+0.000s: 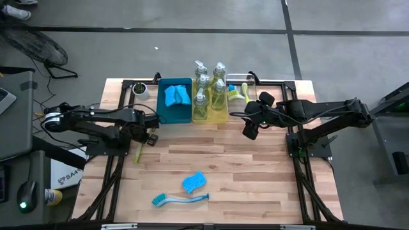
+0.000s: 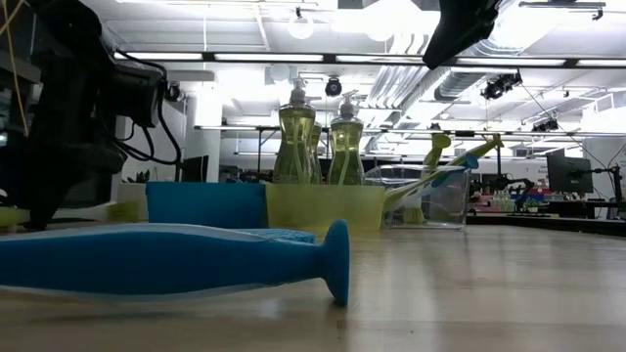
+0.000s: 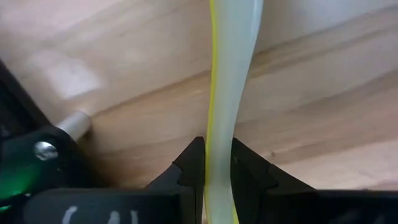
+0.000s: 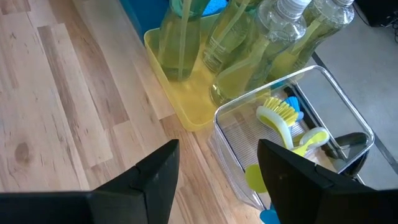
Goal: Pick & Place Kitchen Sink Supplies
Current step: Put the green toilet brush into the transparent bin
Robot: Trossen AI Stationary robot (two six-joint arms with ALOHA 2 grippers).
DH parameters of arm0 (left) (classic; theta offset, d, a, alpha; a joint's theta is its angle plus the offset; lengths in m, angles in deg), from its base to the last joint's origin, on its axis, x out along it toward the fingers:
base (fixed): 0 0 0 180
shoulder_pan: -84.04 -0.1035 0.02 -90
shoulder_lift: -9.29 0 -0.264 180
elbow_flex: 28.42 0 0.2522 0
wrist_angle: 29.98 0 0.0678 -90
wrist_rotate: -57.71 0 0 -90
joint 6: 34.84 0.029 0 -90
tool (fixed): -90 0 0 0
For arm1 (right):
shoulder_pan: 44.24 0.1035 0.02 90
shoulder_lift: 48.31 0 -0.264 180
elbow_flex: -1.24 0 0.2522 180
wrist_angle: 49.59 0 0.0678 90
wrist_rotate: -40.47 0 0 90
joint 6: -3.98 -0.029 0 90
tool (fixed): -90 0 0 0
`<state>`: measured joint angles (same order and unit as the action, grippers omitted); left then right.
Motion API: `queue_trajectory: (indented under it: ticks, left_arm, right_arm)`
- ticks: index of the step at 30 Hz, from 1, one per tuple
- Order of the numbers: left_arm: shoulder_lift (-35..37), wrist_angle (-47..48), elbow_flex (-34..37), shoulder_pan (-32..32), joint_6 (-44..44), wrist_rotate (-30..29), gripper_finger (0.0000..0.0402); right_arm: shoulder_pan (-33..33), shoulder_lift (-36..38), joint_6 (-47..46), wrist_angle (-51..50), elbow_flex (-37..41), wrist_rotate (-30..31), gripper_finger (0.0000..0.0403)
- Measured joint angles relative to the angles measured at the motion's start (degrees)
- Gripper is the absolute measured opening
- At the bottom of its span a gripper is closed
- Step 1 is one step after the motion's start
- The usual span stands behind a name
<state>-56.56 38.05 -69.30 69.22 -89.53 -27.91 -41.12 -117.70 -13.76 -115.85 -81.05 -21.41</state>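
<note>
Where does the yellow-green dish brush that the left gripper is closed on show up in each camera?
High view: yellow-green brush at the left gripper, handle lying on the wood.
Low view: cannot pick it out; the left arm shows dark at the far left.
Left wrist view: pale handle between the shut fingers.
Right wrist view: not in it.
Shared landmark: the wooden table.

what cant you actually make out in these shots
- Yellow-green brush in the left gripper: left wrist view shows only the handle; in the high view the arm hides the head.
- White cup: too small in the high view to tell what kind of plant is in it.
- Clear bin: in the right wrist view the gripper's finger hides its near end, so the brush count is unsure.
- Blue brush: low view crops its bristle end.
</note>
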Motion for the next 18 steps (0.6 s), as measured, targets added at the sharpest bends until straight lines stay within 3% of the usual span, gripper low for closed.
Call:
queue_trajectory:
  ticks: [6,18]
  left_arm:
    - [0.9,-0.1,0.0,3.2,0.4,4.6,0.0049]
    - [0.9,-9.0,-1.3,17.2,-1.9,11.4,0.0049]
  right_arm:
    - [0.0,0.0,0.0,0.0,0.0,0.0,0.0210]
    - [0.0,0.0,0.0,-0.6,0.0,0.0,0.0210]
